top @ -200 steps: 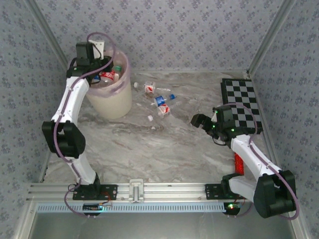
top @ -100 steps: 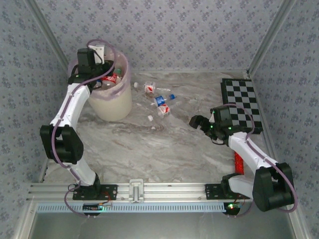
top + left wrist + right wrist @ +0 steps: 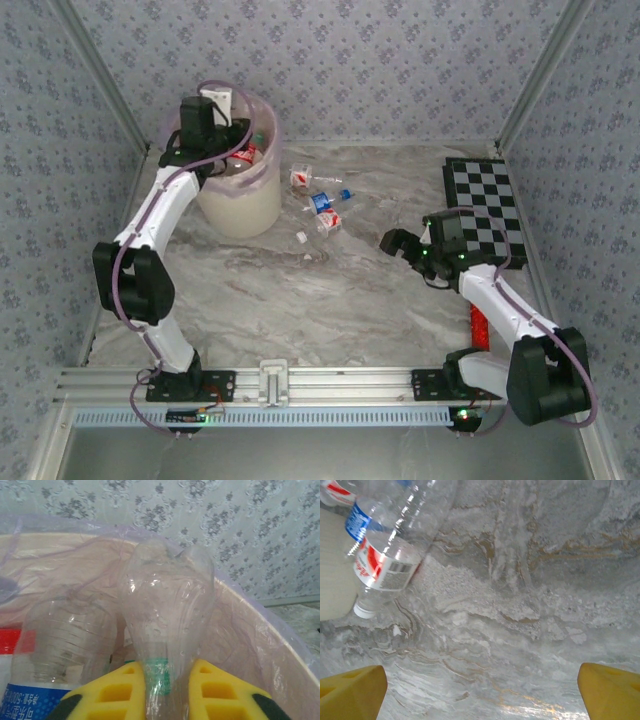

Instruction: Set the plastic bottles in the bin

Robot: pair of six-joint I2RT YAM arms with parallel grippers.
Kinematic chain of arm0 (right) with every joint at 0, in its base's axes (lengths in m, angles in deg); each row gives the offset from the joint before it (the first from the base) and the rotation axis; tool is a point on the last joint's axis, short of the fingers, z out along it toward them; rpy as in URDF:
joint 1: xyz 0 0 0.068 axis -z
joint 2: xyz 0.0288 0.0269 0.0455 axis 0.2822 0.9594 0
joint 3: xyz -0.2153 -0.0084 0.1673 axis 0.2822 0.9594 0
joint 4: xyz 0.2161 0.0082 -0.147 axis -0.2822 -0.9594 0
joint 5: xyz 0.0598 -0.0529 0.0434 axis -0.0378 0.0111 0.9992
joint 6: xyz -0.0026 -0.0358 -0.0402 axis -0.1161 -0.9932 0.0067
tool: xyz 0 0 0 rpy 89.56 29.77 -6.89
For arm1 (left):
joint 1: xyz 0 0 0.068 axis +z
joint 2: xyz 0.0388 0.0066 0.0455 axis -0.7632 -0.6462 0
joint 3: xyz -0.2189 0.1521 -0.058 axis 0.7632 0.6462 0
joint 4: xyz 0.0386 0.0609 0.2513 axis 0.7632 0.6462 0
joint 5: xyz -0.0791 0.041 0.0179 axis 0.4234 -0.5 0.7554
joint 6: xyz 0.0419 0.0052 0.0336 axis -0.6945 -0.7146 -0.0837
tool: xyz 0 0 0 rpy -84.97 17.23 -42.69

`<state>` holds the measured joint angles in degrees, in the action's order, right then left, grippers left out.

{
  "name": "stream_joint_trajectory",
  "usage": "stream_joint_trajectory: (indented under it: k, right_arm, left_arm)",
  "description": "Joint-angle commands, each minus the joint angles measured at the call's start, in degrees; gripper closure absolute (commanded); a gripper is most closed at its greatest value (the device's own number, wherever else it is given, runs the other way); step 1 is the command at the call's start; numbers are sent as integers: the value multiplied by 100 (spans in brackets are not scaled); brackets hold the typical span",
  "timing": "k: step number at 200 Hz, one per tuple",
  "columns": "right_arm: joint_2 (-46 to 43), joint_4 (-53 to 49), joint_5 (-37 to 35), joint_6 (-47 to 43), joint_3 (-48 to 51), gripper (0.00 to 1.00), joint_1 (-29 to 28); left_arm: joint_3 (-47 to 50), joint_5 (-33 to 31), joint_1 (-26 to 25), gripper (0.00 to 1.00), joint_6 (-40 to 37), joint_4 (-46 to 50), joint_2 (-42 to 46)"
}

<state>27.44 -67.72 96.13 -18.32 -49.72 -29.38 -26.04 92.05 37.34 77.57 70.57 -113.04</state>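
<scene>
Left end effector hangs over the bin.

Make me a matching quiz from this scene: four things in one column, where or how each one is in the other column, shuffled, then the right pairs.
Column one
1. left pincer
2. right pincer
3. chequered board
4. bin

Column two
A. lying flat at the far right of the table
B. open, over the marble table
C. shut on a clear bottle
D. round and cream-white, at the far left

Pairs: 1-C, 2-B, 3-A, 4-D
</scene>
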Motion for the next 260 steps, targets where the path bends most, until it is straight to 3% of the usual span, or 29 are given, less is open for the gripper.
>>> stream_joint_trajectory:
  k: [1,27,64,97,123,154,209,260]
  right_arm:
    - [3,209,82,143,-340,0,25]
    - [12,244,76,146,-396,0,16]
    - [65,236,110,106,-391,0,33]
    - [34,216,98,92,-378,0,38]
    - [77,254,91,100,-359,0,44]
    - [277,374,216,145,-428,0,34]
    - [320,314,143,172,-631,0,-91]
    - [724,576,-46,374,-1080,0,-228]
  left_arm:
    - [186,330,-259,70,149,1939,-258]
    - [-155,270,-135,54,63,2195,-5]
    - [-1139,239,124,20,-225,2882,187]
    - [-1522,195,637,9,-213,3001,756]
    - [-782,273,1324,10,101,2526,1480]
    - [537,667,1991,31,713,1748,2048]
    - [2088,805,2072,52,1253,828,2406]
    - [3068,790,2067,54,1660,305,2910]
